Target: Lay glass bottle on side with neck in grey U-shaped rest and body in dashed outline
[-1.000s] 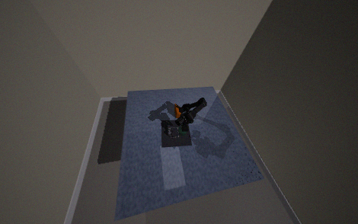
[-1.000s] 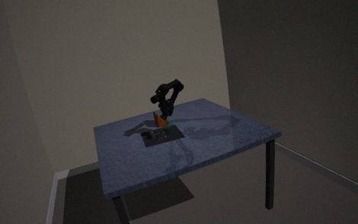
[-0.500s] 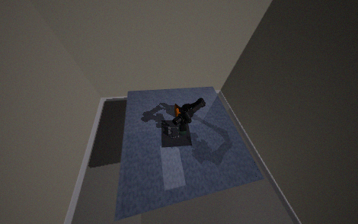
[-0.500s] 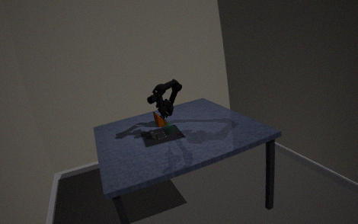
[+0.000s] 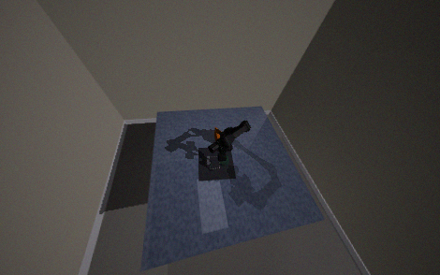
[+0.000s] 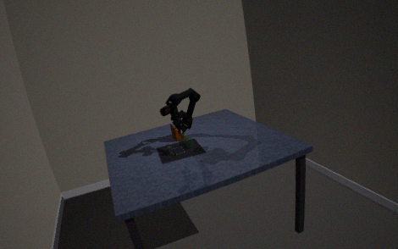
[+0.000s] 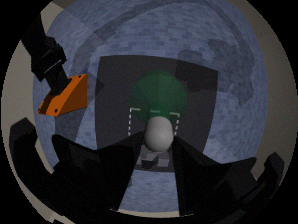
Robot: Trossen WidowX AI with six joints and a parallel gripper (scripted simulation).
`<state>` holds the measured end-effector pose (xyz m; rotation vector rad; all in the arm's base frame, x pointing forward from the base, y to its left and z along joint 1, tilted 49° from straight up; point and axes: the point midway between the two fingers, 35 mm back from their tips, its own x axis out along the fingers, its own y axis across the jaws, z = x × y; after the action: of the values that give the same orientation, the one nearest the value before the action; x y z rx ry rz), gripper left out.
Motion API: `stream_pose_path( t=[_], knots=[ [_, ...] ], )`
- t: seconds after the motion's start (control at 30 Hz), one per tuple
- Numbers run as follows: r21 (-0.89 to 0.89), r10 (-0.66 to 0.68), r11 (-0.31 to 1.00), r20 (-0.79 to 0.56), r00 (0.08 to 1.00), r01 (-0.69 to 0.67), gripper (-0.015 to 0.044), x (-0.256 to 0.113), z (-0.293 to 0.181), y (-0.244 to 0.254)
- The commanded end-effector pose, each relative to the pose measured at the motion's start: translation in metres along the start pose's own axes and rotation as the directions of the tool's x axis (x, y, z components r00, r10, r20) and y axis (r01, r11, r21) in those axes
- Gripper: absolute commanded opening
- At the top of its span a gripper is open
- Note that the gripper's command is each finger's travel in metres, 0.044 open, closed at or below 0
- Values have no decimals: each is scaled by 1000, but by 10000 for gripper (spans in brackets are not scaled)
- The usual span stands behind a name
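Top: see gripper (image 5: pixel 222 156) (image 6: pixel 183 130) (image 7: pixel 158 137) over green glass bottle (image 5: pixel 225 162) (image 6: pixel 188 139) (image 7: pixel 159 90), on dark mat (image 5: pixel 203 175) (image 6: pixel 166 158) (image 7: pixel 110 100), inside worktop (image 5: pixel 178 224) (image 6: pixel 148 182) (image 7: pixel 150 35) edges, nearer left than right.

Exterior: well back from near left corner; can't tell if base touches.

Wrist: pinching bottle at grey top (looks upright, roughly). Grasp done; still to tip, seat neck in U-shaped rest (image 7: pixel 155 161), land body inside dashed outline (image 5: pixel 213 168) (image 6: pixel 178 154) (image 7: pixel 130 122), release.

Blue table (image 5: pixel 178 210) (image 6: pixel 237 169), beige walls (image 5: pixel 164 47) (image 6: pixel 127 55), dim light
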<state>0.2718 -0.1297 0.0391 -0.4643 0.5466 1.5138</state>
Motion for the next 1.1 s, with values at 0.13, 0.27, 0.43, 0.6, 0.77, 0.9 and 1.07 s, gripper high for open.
stream_pose_path(
  t=[0.13,0.27,0.43,0.6,0.77,0.9,1.07],
  knots=[
    [0,0,1000,-1,1000,0,123,-1,-14,0],
    [3,-3,1000,5,1000,3,123,0,-20,0],
    [8,-7,1000,12,1000,7,123,0,-26,0],
    [13,-11,1000,19,1000,11,123,1,-33,0],
    [19,-14,1000,27,1000,14,123,2,-40,0],
    [24,-16,1000,33,999,16,123,3,-45,0],
    [30,-19,999,40,999,18,123,4,-51,0]
  ],
)
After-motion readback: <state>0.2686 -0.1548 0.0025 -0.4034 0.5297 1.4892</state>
